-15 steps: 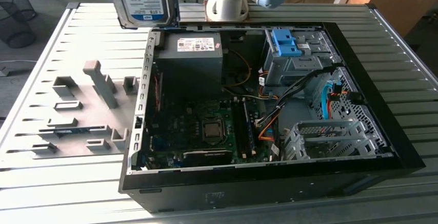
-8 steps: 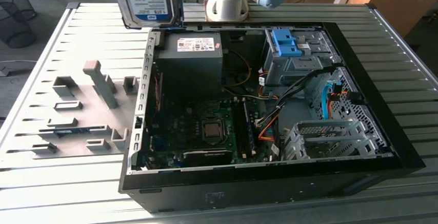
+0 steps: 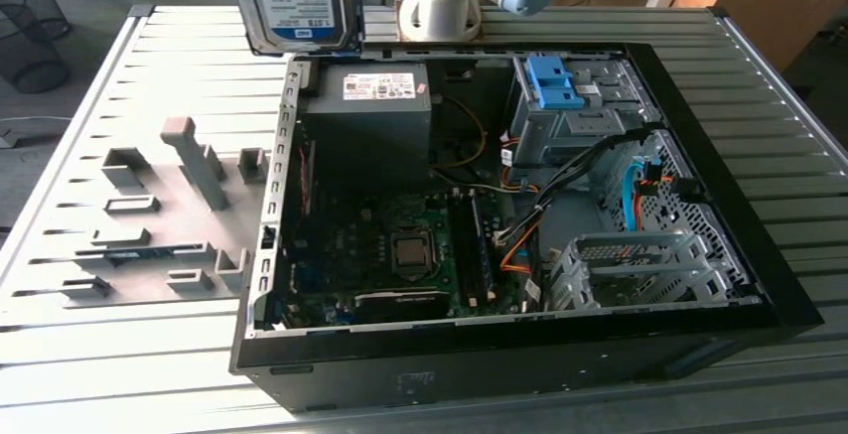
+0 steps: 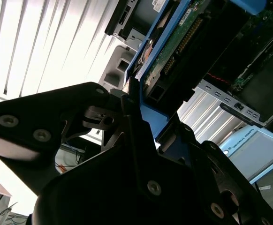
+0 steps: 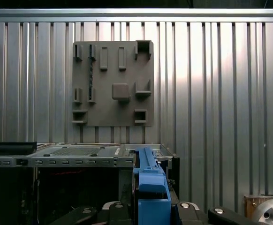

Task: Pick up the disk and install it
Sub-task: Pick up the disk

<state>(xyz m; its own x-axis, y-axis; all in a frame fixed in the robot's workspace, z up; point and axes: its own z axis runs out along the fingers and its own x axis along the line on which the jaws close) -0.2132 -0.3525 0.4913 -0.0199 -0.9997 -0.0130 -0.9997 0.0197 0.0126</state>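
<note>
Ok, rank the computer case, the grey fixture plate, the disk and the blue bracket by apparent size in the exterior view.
1. computer case
2. grey fixture plate
3. disk, though it is raised and cut off at the picture's edge
4. blue bracket

An open computer case (image 3: 503, 360) lies on a ribbed metal table (image 3: 119, 374), its circuit board (image 3: 384, 255) exposed, beside a grey slotted holder plate (image 3: 146, 216).
</note>
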